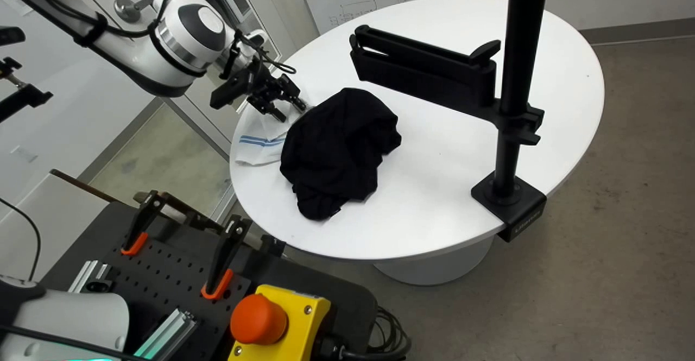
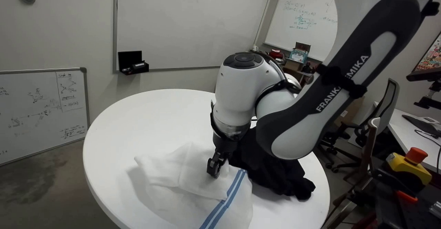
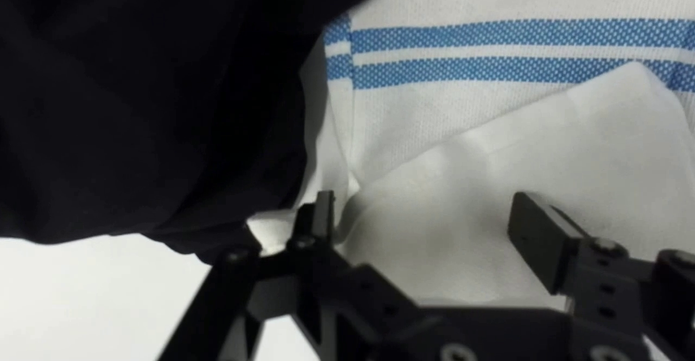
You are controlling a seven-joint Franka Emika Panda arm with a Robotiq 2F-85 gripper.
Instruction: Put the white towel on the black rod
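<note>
The white towel with blue stripes [image 1: 259, 156] lies crumpled at the table's edge, partly behind a black cloth. It also shows in an exterior view [image 2: 179, 182] and in the wrist view [image 3: 488, 160]. The black rod [image 1: 522, 40] is an upright post clamped to the table, with a black side arm [image 1: 423, 70] reaching out over the table. It is out of view in the other frames. My gripper [image 1: 292, 112] is low over the towel. In the wrist view my gripper [image 3: 423, 201] is open, its fingers apart with raised towel cloth between them.
A black cloth [image 1: 339, 149] lies heaped beside the towel, close to one finger; it also shows in the wrist view [image 3: 146, 106]. The round white table [image 1: 429, 209] carries all this. The rod's base clamp [image 1: 509, 203] sits at the table edge. A yellow box with a red button [image 1: 293, 317] stands nearby.
</note>
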